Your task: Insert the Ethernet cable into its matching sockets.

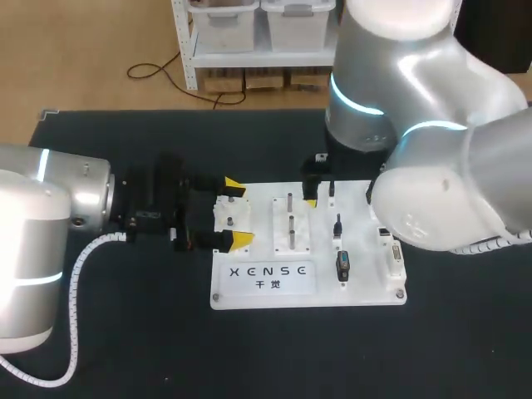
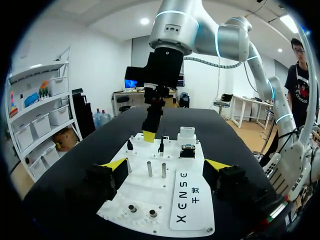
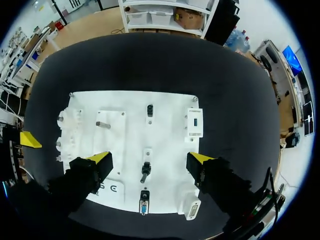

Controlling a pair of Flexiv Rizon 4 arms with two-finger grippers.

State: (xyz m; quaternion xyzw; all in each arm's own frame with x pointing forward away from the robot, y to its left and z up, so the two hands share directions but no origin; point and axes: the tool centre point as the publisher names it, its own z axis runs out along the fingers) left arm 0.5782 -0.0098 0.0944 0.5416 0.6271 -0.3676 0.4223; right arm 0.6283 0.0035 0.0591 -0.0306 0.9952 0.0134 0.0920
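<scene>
Both gape empty: left end effector at the board edge (right end effector above).

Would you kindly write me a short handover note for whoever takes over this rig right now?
Grippers: the left gripper has its jaws open and empty, either side of the white board at the end nearest that arm. The right gripper has its jaws open and empty, above the board and over a small black connector.
Things: I cannot tell which part on the board is the Ethernet cable.
Done: nothing that shows; neither gripper holds anything.
Left: find the cable, grasp it and seat it in its matching places.
</scene>
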